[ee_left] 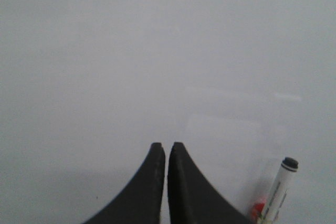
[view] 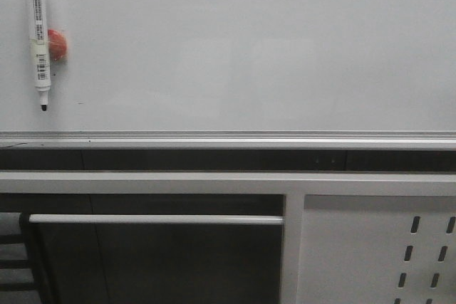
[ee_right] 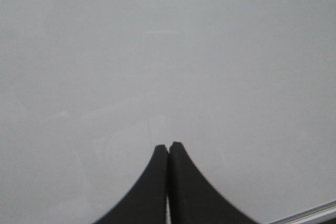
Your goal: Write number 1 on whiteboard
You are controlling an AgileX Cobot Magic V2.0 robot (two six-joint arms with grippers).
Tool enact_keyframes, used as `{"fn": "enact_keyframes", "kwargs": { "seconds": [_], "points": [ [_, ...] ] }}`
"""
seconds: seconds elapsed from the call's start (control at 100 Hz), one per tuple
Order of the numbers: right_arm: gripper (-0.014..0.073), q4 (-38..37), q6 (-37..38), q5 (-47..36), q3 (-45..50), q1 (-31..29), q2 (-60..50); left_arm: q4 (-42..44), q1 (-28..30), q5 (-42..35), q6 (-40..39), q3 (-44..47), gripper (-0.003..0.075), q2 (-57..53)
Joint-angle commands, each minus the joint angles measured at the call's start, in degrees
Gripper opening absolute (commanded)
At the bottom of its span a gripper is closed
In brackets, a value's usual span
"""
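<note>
From the front, the whiteboard (view: 249, 48) is bare: no number 1 is written, so all the work is left. The uncapped marker (view: 39, 33) lies at its far left, a red blob (view: 57, 44) beside it.

My left pincer (ee_left: 166, 148) is pressed closed, empty, marker nearby.

My right pincer (ee_right: 168, 147) is likewise closed on nothing.

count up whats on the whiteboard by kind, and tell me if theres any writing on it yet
markers: 1, the white marker with its dark tip uncapped
red objects: 1, a small red object beside the marker, too blurred to identify
written strokes: 0, no number 1 shows on the whiteboard
total: 2 things
</note>
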Motion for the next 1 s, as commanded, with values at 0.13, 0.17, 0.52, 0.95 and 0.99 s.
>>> {"fn": "enact_keyframes", "kwargs": {
  "seconds": [0.13, 0.17, 0.52, 0.95, 0.99],
  "points": [
    [-0.0078, -1.9, -2.1, 13.4, -12.2, -0.4, 7.0, -0.5, -0.6, 6.6, -0.3, -7.6, -0.0018, 11.5],
    [-0.0078, -1.9, -2.7, 15.5, -13.4, -0.4, 8.2, -1.4, -1.3, 6.6, -0.3, -7.6, -0.0018, 13.1],
    [-0.0079, -1.3, -2.7, 16.9, -16.0, -0.4, 11.7, -2.0, -16.4, -10.7, 0.0, -0.9, -0.0018, 21.1],
    [-0.0079, -1.3, -2.8, 17.0, -16.0, -0.4, 11.7, 4.6, -22.2, -30.1, 0.0, 3.8, 0.0230, 34.8],
    [-0.0079, -1.3, -2.8, 17.0, -16.0, -0.4, 11.7, 4.6, -22.2, -32.1, 0.0, 3.8, 0.0298, 36.0]
  ]
}}
